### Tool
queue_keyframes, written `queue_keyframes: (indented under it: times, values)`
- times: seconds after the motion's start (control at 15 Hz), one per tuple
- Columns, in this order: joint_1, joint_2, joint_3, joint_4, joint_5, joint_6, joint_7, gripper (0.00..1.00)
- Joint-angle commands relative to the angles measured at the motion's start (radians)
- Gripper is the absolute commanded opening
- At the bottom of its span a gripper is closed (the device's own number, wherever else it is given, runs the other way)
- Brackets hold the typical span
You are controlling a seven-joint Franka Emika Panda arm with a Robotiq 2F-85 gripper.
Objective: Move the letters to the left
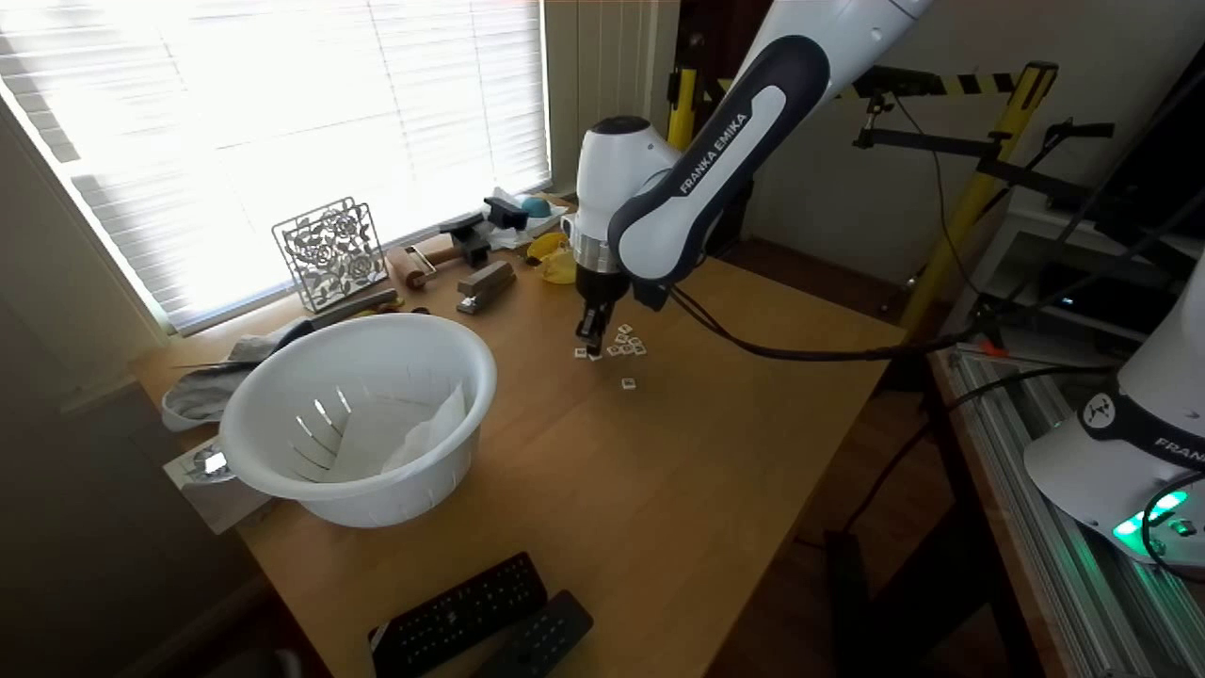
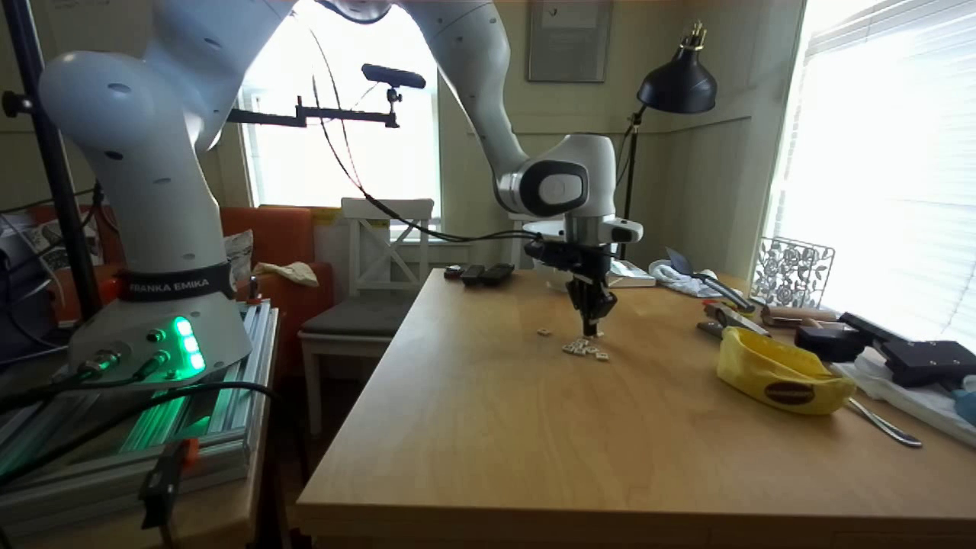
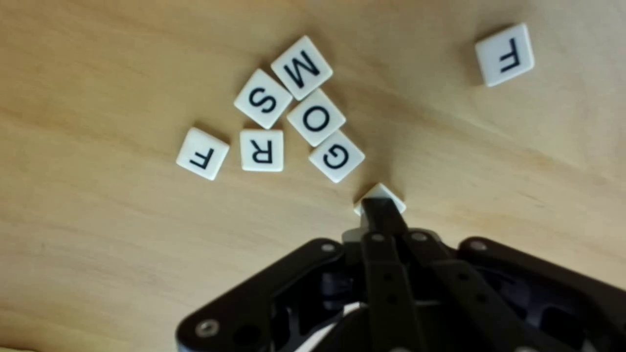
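Gripper (image 3: 384, 209) closed at letters (image 3: 309, 111); wooden table (image 1: 640, 499) beside bright window (image 1: 311, 113).

1. Window blinds (image 1: 282, 113) glare washed-out white in both exterior views.
2. Green lights (image 2: 188, 343) glow on the robot's base (image 2: 164, 313).
3. In the wrist view, letters (image 3: 316, 118) cast soft shadows; the dark hand (image 3: 384, 210) looks slightly blurred.

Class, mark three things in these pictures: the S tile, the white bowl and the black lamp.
S tile (image 3: 263, 99): in the wrist view, on its lettered face.
White bowl (image 1: 395, 506): in an exterior view, on its outer wall.
Black lamp (image 2: 677, 84): in an exterior view, on its shade.
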Motion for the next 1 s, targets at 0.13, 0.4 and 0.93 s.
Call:
queue_keyframes:
  times: [0.13, 0.4, 0.93]
  values:
    - [0.0, -0.022, 0.009, -0.069, 0.044, -0.042, 0.035, 0.0]
    - [-0.007, -0.04, 0.017, -0.104, 0.085, -0.052, 0.047, 0.0]
    - [-0.014, -0.065, 0.026, -0.153, 0.168, -0.045, 0.067, 0.0]
